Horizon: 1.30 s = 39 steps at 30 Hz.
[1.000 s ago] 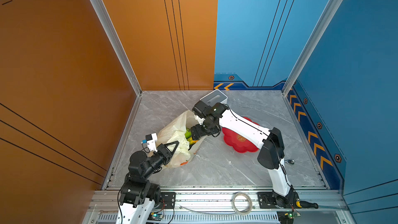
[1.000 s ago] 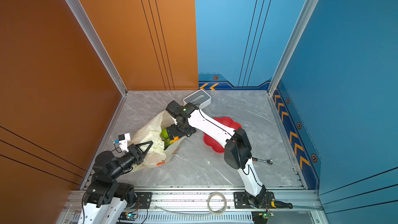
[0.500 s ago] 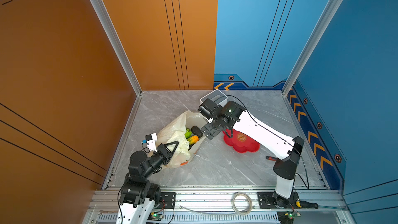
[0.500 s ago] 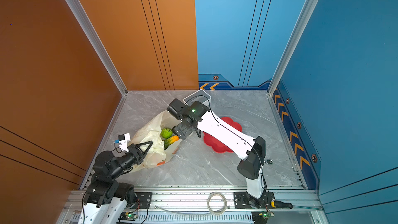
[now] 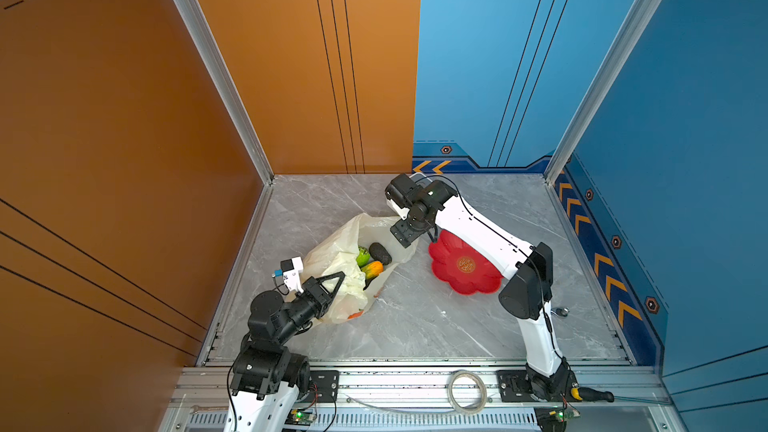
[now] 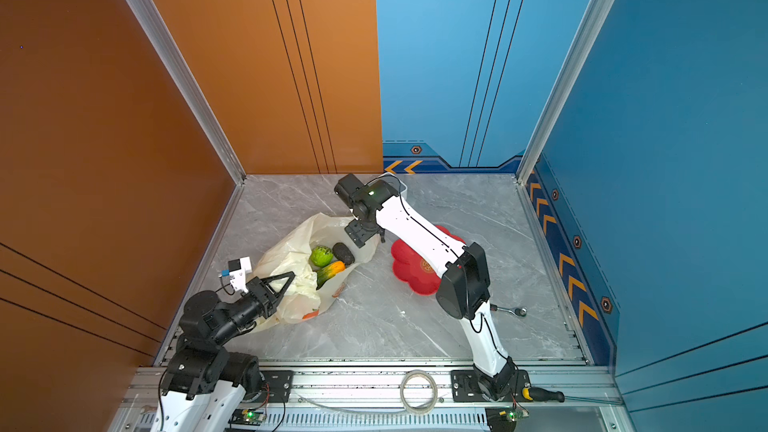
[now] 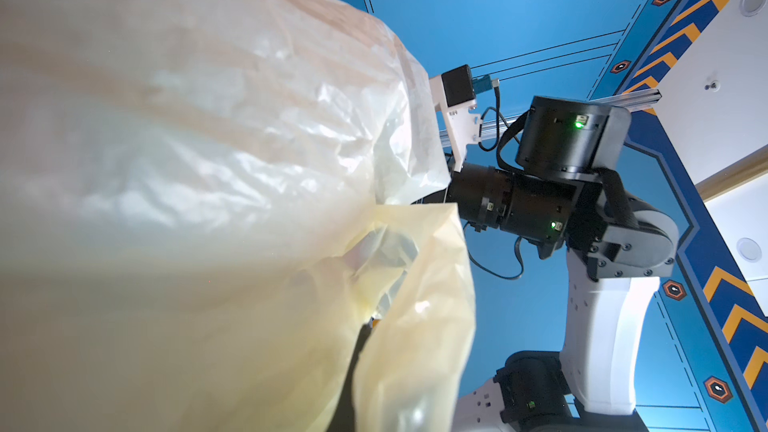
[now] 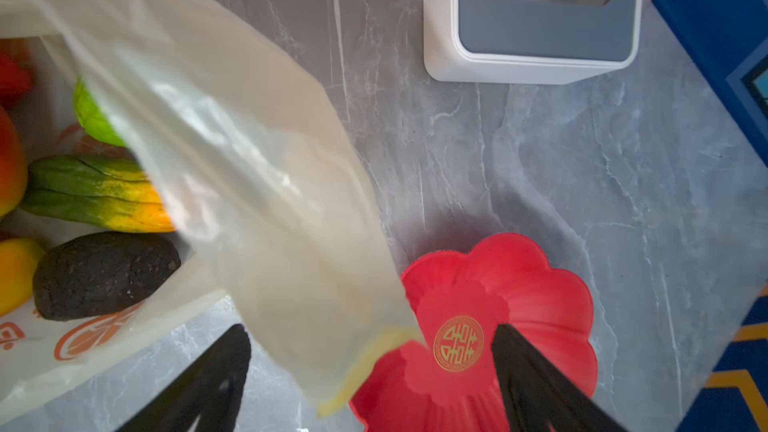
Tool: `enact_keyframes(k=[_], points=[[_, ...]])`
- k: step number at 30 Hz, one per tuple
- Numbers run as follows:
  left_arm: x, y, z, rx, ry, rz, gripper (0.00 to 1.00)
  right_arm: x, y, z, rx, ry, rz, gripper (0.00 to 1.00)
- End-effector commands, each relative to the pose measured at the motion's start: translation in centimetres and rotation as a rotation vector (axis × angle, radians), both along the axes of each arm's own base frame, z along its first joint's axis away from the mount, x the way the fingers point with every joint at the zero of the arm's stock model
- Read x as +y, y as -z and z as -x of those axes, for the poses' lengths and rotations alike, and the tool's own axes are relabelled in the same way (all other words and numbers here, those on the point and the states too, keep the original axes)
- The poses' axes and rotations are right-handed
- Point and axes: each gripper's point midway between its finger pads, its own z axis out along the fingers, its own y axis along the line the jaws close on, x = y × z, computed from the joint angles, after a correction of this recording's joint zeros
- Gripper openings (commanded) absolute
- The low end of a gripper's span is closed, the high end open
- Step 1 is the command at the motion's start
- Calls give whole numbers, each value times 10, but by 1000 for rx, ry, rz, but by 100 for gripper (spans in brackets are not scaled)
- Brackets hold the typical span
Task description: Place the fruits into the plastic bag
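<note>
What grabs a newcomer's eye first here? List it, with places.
The crinkly cream plastic bag lies open left of centre, with a dark avocado, a bumpy green fruit and a green-and-orange fruit showing in its mouth. The left hand is shut on the bag's near edge; the right hand hangs open over its far flap. Just right of the bag sits a bright red flower-shaped dish.

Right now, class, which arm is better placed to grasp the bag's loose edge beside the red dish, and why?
Right. The right gripper is open and hovers at that edge of the bag, next to the dish. The left gripper is shut on the bag's opposite side, already occupied.
</note>
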Motion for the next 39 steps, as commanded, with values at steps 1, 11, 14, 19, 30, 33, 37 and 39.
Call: enact_keyframes(k=[1, 11, 14, 19, 30, 33, 37, 39], points=[[0, 4, 0, 2, 9, -10, 0, 12, 0, -4, 47, -18, -94, 84], [1, 8, -1, 10, 3, -5, 0, 9, 10, 1, 102, -4, -141, 72], [1, 7, 0, 6, 3, -4, 0, 9, 12, 2, 115, 2, -167, 64], [1, 7, 2, 10, 1, -4, 0, 8, 15, 4, 130, 12, -183, 54], [1, 6, 1, 7, -1, -3, 0, 1, 1, 12, 104, 24, -220, 30], [1, 7, 1, 9, -1, -2, 0, 1, -2, 12, 98, 28, -232, 19], [2, 6, 2, 7, -1, -1, 0, 2, -7, 14, 94, 31, -246, 2], [2, 5, 2, 4, -1, -1, 0, 1, -11, 14, 87, 33, -252, 0]])
